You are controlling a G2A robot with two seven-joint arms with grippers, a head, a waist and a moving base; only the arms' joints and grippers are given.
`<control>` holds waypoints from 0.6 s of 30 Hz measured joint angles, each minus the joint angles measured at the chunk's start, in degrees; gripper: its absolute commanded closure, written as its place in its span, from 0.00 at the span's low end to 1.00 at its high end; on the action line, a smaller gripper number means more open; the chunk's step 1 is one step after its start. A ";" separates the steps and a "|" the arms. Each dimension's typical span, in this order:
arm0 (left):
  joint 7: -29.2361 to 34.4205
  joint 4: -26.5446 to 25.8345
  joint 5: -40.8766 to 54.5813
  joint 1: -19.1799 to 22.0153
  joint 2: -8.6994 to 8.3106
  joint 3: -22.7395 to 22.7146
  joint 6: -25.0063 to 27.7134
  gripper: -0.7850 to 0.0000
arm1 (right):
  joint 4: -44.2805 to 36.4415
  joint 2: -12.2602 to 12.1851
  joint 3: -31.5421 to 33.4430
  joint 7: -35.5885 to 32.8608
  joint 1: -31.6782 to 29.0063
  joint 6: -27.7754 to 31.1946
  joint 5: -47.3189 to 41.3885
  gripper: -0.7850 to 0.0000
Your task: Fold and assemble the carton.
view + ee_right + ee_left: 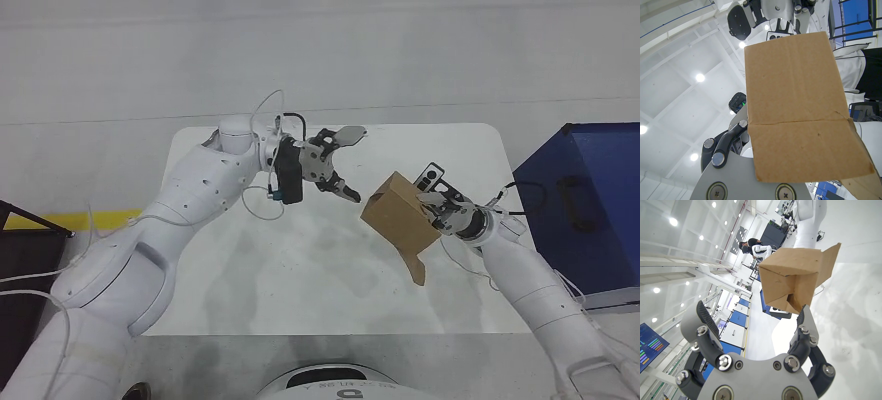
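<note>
A brown carton [400, 222] hangs in the air over the right half of the white table [290, 285], tilted, with one loose flap [417, 268] pointing down toward the table's front. My right gripper [438, 205] is shut on the carton's right side; in the right wrist view a carton panel [797, 94] covers most of that gripper [747, 117]. My left gripper [350, 162] stands open just left of the carton, apart from it. From the left wrist, the open fingers [706, 317] face the carton's partly folded end [789, 281].
A dark blue bin [590, 210] stands past the table's right edge, close behind my right arm. The table's middle and front left are bare white surface.
</note>
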State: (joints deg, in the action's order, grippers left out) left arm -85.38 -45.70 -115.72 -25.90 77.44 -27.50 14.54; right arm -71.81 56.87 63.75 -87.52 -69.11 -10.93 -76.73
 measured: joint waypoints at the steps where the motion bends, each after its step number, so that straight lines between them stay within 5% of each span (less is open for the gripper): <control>1: 0.25 -0.42 -0.69 -0.04 0.01 0.27 0.35 0.00 | -0.50 0.04 0.07 0.78 -0.23 -0.02 -0.03 1.00; 18: -1.33 0.37 1.77 1.13 0.65 -1.70 1.67 0.00 | -3.79 0.48 2.03 3.18 -2.92 -0.96 1.88 1.00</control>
State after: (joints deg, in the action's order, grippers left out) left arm -86.72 -45.33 -113.95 -24.77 78.09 -29.19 16.21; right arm -75.60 57.34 65.78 -84.34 -72.03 -11.89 -74.85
